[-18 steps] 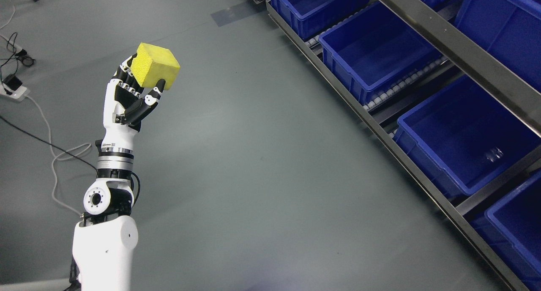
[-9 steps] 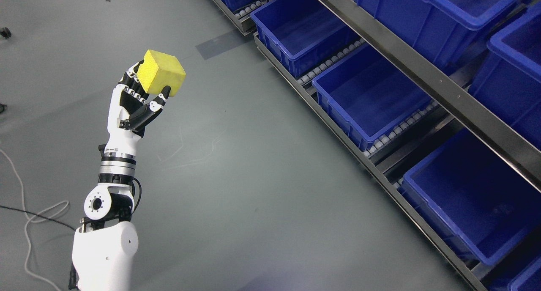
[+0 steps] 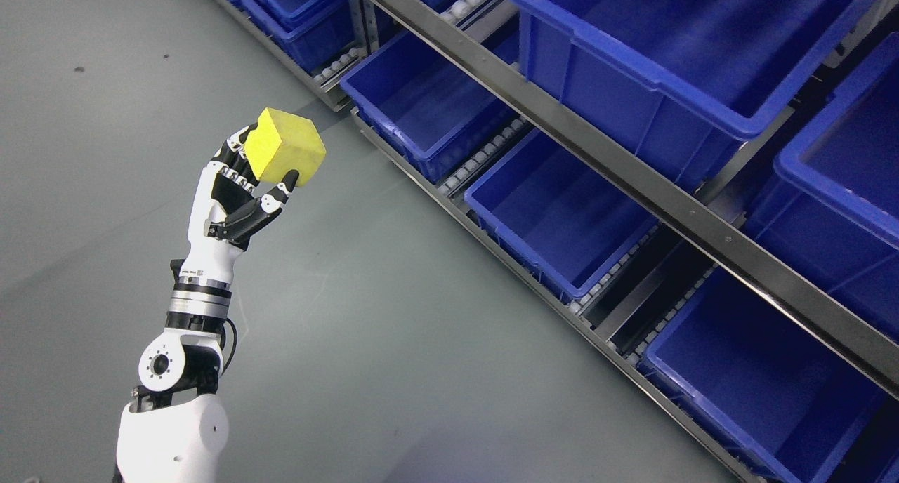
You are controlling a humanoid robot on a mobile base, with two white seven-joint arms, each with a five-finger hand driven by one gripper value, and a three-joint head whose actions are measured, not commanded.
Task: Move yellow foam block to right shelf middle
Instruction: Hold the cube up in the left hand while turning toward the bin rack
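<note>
My left hand (image 3: 254, 175) is raised at the left of the head view, with its fingers curled around a yellow foam block (image 3: 284, 146). The block is held up in the air above the grey floor, left of the shelf (image 3: 674, 206). The shelf runs diagonally across the right side and carries blue bins on two visible levels. The nearest lower bin (image 3: 414, 104) lies just right of the block. My right arm does not show.
Several blue bins fill the shelf: a large upper bin (image 3: 674, 55), a lower middle bin (image 3: 555, 216) and a lower right bin (image 3: 758, 378). Grey metal rails and roller tracks run between them. Bare grey floor (image 3: 393, 342) lies between my arm and the shelf.
The whole view has shifted: the shelf now fills more of the picture and sits closer, and the floor cables are out of view. My left hand still holds the block.
</note>
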